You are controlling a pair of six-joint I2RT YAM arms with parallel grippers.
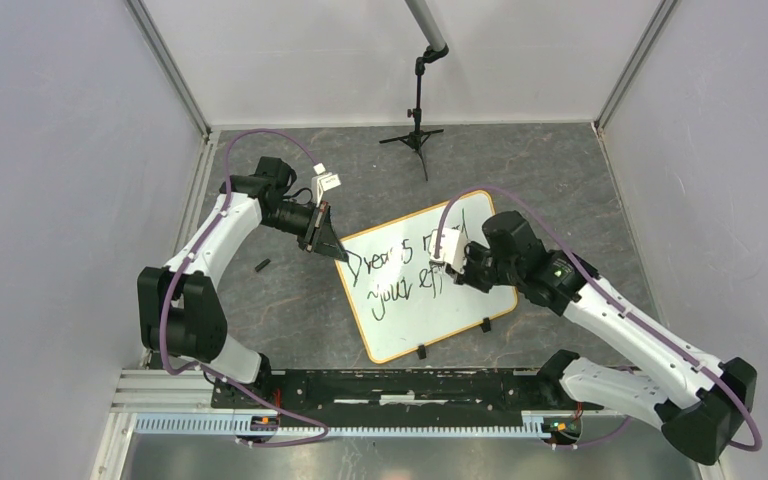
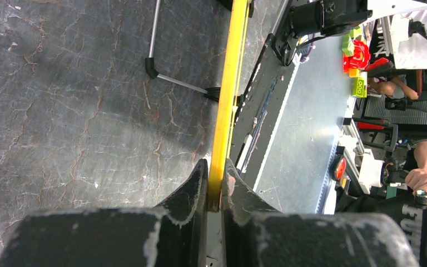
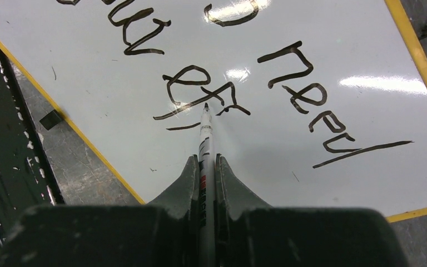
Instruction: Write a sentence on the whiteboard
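Observation:
The whiteboard [image 1: 400, 320] lies tilted on the grey table, with a thin yellow-orange rim. Black lettering [image 1: 400, 270] in two lines reads roughly "Dreams need / your eff". My left gripper [image 1: 338, 250] is shut on the board's far-left corner; the left wrist view shows the yellow rim [image 2: 227, 83] edge-on between its jaws [image 2: 216, 186]. My right gripper [image 1: 455, 272] is shut on a white marker [image 3: 206, 139]. The marker's black tip touches the board at the last "f" of the lettering [image 3: 200, 92], with "need" [image 3: 311, 94] farther up the board.
A small black cap-like piece [image 1: 261, 265] lies on the table left of the board. A black camera tripod [image 1: 416, 135] stands at the back. Two black clips [image 1: 421, 351] sit on the board's near rim. Red and green toy bricks [image 2: 357, 55] lie beyond the table.

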